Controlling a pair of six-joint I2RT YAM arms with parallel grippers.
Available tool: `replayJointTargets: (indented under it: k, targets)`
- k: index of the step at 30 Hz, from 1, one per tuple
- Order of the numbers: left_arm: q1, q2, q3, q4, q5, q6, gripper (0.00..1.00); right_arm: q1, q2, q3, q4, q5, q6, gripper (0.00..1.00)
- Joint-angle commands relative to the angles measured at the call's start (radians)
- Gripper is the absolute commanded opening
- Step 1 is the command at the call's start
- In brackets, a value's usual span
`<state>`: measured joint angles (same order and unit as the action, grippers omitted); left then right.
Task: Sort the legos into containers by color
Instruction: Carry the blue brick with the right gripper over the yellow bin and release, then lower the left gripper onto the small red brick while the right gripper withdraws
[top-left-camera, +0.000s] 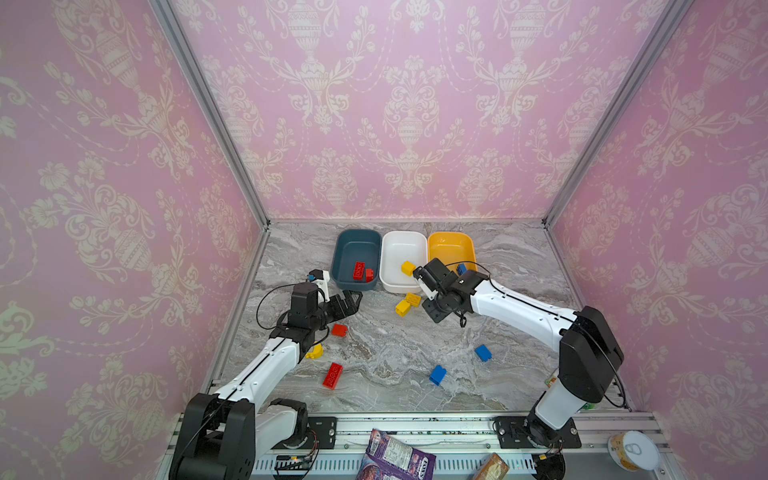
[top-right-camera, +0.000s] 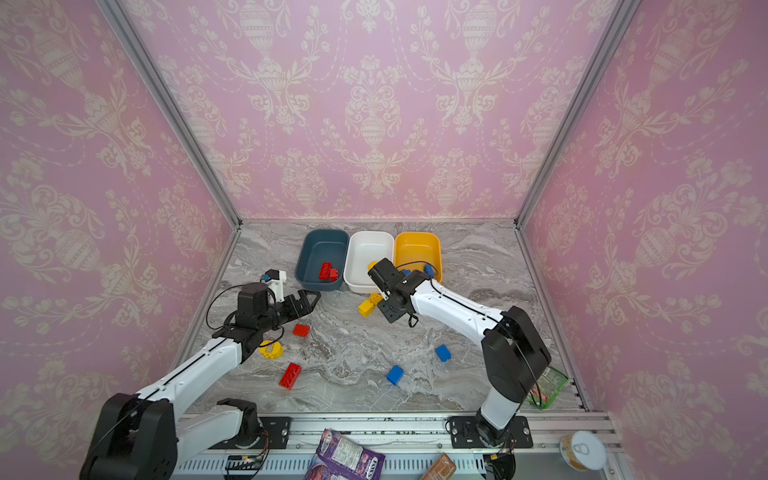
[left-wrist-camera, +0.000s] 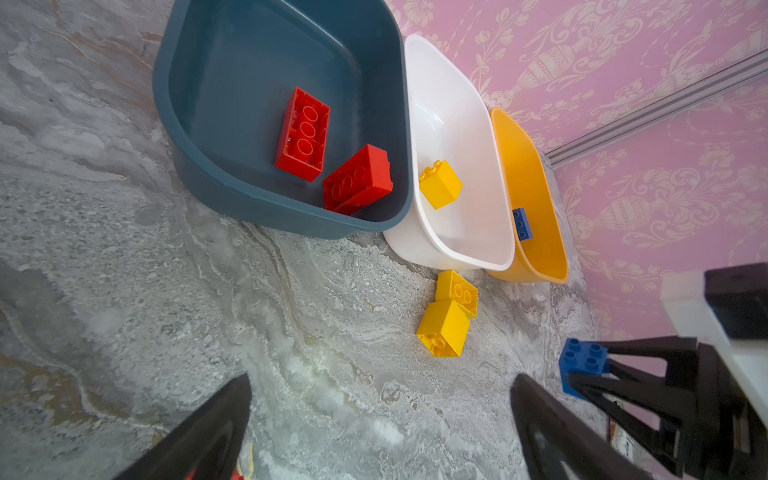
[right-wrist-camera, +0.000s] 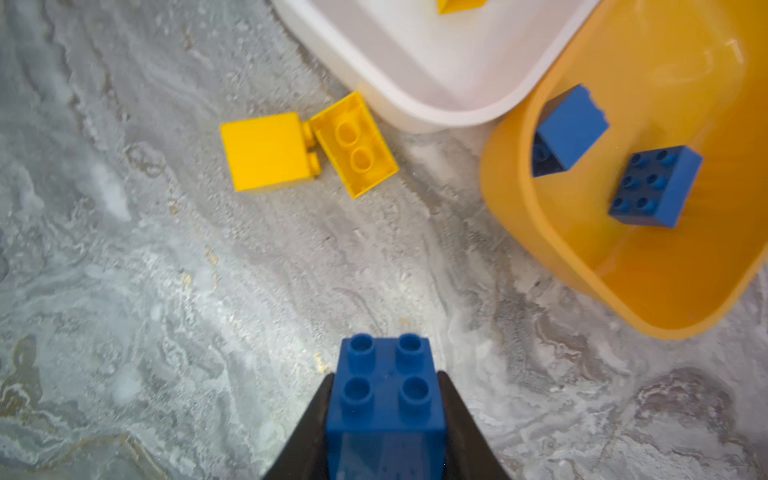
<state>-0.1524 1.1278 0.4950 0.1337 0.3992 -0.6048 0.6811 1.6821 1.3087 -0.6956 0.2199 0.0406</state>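
1. The right claw (right-wrist-camera: 386, 376) clamps a blue brick (right-wrist-camera: 384, 399) by two opposite sides, jaws closed only to the brick's width and studs facing outward. It hangs over the marble table (top-left-camera: 374, 357), on the 6 o'clock side of the yellow tub (top-left-camera: 451, 245) and outside its rim.
2. The left claw (left-wrist-camera: 381, 377) is spread wide and holds nothing. It hangs above the table, just at 6 o'clock of the teal tub (top-left-camera: 353, 249), pointing toward it.
3. Three tubs line the table's far edge at 12 o'clock, flank to flank. The teal one is at 9 o'clock of the white tub (top-left-camera: 405, 249) and the yellow one at 3 o'clock of it.
4. Two red bricks (top-left-camera: 359, 270) lie in the teal tub, a single yellow brick (top-left-camera: 408, 268) in the white tub, and two blue bricks (right-wrist-camera: 571, 129) in the yellow tub.
5. A yellow pair (top-left-camera: 402, 308), touching each other, lies on the table just at 6 o'clock of the white tub.
6. A small red brick (top-left-camera: 339, 330), a round yellow piece (top-right-camera: 271, 349) and a long red brick (top-left-camera: 333, 375) sit near the left arm, at about 8 o'clock on the table.
7. Two loose blue bricks (top-left-camera: 483, 352) rest at about 4 o'clock, well apart from the tubs.
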Motion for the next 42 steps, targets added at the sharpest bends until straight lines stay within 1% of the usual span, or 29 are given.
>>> replayJointTargets:
  k: [1,6,11,14,20,22,23,26,27,30,42]
  targets:
    - [0.005,-0.016,0.019,-0.002,0.024,-0.014,0.99,-0.067,-0.008,0.060,0.050,0.050,-0.016,0.31]
    - [0.004,-0.019,0.010,0.009,0.029,-0.023,0.99,-0.178,0.061,0.147,0.100,0.057,0.010,0.31]
    - [0.005,-0.030,0.004,0.007,0.030,-0.025,0.99,-0.257,0.188,0.244,0.137,0.039,0.037,0.31]
    - [0.005,-0.045,-0.005,0.002,0.028,-0.026,0.99,-0.287,0.265,0.293,0.149,0.030,0.054,0.30]
    - [0.004,-0.075,-0.019,-0.012,0.020,-0.029,0.99,-0.322,0.360,0.351,0.180,0.011,0.093,0.31]
    - [0.005,-0.079,-0.021,-0.015,0.018,-0.027,0.99,-0.328,0.388,0.374,0.166,0.009,0.097,0.33]
    - [0.006,-0.080,-0.021,-0.018,0.018,-0.027,0.99,-0.330,0.398,0.379,0.164,0.007,0.096,0.36]
    - [0.005,-0.082,-0.019,-0.023,0.016,-0.026,0.99,-0.332,0.396,0.371,0.170,0.008,0.103,0.54]
    - [0.004,-0.080,-0.019,-0.022,0.015,-0.025,0.99,-0.332,0.391,0.364,0.175,0.005,0.104,0.57]
    - [0.005,-0.071,-0.015,-0.017,0.016,-0.025,0.99,-0.331,0.373,0.348,0.180,0.000,0.106,0.61]
    - [0.005,-0.047,-0.007,-0.006,0.020,-0.025,0.99,-0.330,0.271,0.271,0.181,-0.067,0.120,0.63]
